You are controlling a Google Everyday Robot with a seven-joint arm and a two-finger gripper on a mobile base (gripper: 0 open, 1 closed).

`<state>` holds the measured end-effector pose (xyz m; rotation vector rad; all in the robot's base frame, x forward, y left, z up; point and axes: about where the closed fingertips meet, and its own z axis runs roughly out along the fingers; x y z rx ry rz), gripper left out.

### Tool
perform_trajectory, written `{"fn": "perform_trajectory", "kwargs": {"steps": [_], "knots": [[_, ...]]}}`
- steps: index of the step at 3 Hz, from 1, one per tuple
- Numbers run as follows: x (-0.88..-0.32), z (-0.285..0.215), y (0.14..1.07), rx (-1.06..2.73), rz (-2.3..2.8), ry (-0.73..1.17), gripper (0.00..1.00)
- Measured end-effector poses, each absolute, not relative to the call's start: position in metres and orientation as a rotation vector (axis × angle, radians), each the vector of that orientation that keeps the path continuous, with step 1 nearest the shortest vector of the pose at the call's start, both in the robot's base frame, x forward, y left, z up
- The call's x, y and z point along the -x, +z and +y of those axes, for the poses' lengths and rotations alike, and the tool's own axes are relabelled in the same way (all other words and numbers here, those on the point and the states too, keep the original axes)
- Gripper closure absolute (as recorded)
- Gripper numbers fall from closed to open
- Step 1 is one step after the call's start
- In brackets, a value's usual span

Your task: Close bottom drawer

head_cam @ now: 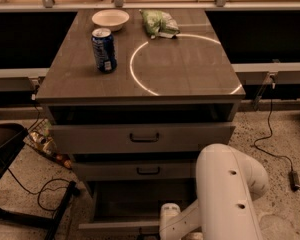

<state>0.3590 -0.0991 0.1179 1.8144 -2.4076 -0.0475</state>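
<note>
Our gripper [166, 224] is down low at the front of the bottom drawer [132, 200], which sits pulled out just behind it; we cannot tell if the gripper is wide or narrow, and next we should push straight in.

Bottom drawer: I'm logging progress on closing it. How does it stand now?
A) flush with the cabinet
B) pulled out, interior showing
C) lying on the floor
B: the bottom drawer juts out past the drawers above, its interior open to view; the arm reaches down at its front, the tool hidden below the picture's edge.
</note>
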Motion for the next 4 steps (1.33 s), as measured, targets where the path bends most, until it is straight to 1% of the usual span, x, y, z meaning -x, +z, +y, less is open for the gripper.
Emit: {"fn": "perform_trajectory", "kwargs": {"steps": [1, 2, 4], "knots": [[-0.392, -0.111, 0.124, -1.834, -2.434, 0.012, 1.00], [-0.408, -0.116, 0.130, -1.854, -2.462, 0.026, 1.00], [-0.458, -0.121, 0.164, -1.976, -2.590, 0.021, 1.00]]}}
